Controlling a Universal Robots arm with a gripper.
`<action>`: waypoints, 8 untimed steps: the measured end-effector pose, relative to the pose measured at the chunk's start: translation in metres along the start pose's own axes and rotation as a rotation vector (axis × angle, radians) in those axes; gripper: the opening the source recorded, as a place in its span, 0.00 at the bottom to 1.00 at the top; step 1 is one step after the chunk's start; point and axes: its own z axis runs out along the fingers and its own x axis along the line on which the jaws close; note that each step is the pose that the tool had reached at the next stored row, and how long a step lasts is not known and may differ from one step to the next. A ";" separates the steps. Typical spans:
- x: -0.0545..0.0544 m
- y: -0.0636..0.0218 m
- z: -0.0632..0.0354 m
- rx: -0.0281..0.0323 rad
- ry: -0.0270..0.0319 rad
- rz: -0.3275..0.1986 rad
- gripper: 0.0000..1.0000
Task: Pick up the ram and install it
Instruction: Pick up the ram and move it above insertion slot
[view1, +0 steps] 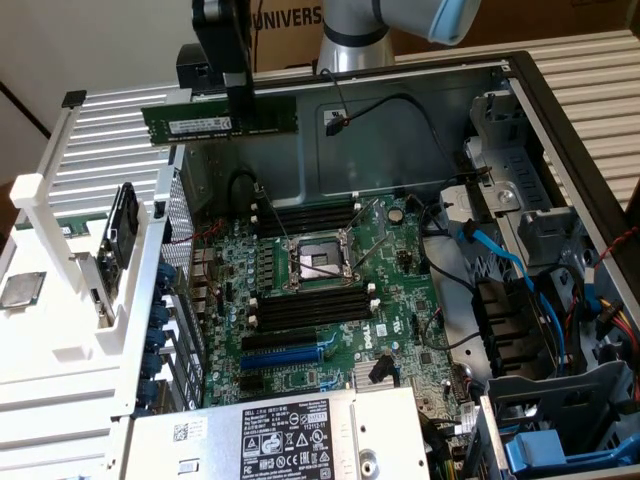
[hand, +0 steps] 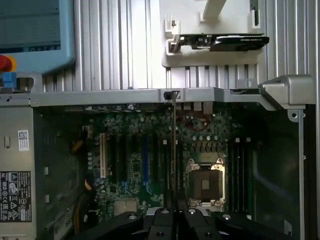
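The ram (view1: 190, 125) is a long dark-green stick with a white label. It hangs level and on edge, high above the open computer case, near the case's back left corner in the exterior view. My gripper (view1: 238, 115) is shut on the ram a little past its middle. In the wrist view the ram (hand: 173, 150) appears edge-on as a thin line rising from my gripper (hand: 175, 207), above the motherboard. Below lie the black memory slots (view1: 305, 215) and a second bank of them (view1: 310, 310), on either side of the open CPU socket (view1: 318, 262).
A white rack (view1: 60, 250) at the exterior view's left holds a graphics card (view1: 118, 240) and a CPU (view1: 22, 290). The power supply (view1: 290, 435) sits at the front. Blue cables (view1: 520, 270) and drive cages fill the right side. A blue expansion slot (view1: 285, 355) lies near the front.
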 end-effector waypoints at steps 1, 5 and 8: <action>0.000 -0.0045 0.0003 -0.0001 0.0000 0.000 0.12; -0.001 -0.0227 0.0046 -0.0008 0.0000 0.000 0.12; -0.002 -0.0363 0.0100 -0.0014 0.0000 0.000 0.12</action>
